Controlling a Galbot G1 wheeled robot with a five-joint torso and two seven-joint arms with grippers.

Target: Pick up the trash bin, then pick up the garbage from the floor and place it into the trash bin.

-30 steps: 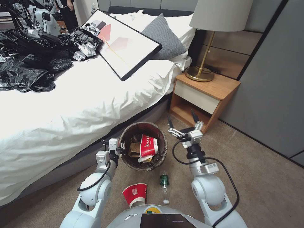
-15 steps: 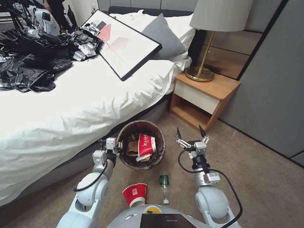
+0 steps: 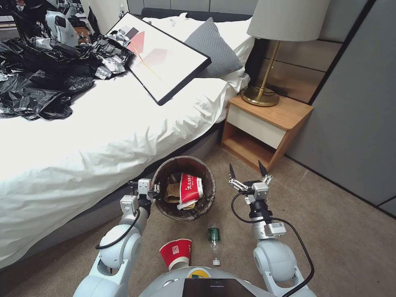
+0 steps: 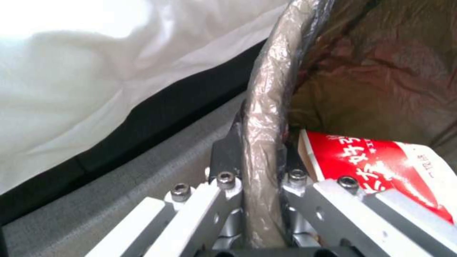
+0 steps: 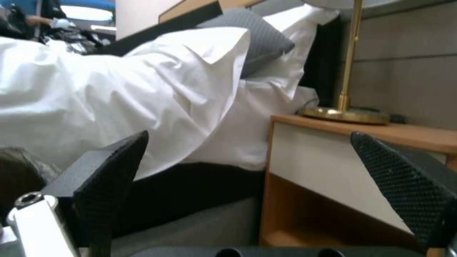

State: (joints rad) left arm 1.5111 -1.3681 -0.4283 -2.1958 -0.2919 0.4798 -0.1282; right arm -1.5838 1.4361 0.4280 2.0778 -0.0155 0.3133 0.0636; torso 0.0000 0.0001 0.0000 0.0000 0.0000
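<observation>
Since a moment ago very little has changed: the bin [image 3: 184, 188] sits a tiny bit higher in the head view, and the right hand [image 3: 246, 170] has barely moved since then, though a second ago it was up close beside the bin's right rim and is now pulled back from it. Nearest the robot, on the carpet [image 3: 342, 243], lie a red cup [image 3: 176, 253] on its side and a small bottle [image 3: 213, 240] with a green label, just beside each other and right below the bin. Next comes the bin, held up off the floor by the left hand [image 3: 153, 191], which is clamped tight on the bag-covered rim on the bin's left side; the left wrist view shows the rim [image 4: 263, 150] squeezed between the two fingers [image 4: 227, 153]. Inside the bin are another red cup [image 3: 191, 187] and some brown paper [image 3: 173, 193]. The right hand is in the air to the right of the bin, apart from it, with its two black fingers [image 5: 112, 180] spread wide and nothing in them. The bed [image 3: 103, 136] is close on the bin's left and far side. Past the right hand stands the nightstand [image 3: 266, 128] with a lamp [image 3: 275, 45] on it. Farther off on the bed are a grey pillow [image 3: 214, 49], a framed picture [image 3: 159, 55] and a heap of black bags [image 3: 41, 78].
</observation>
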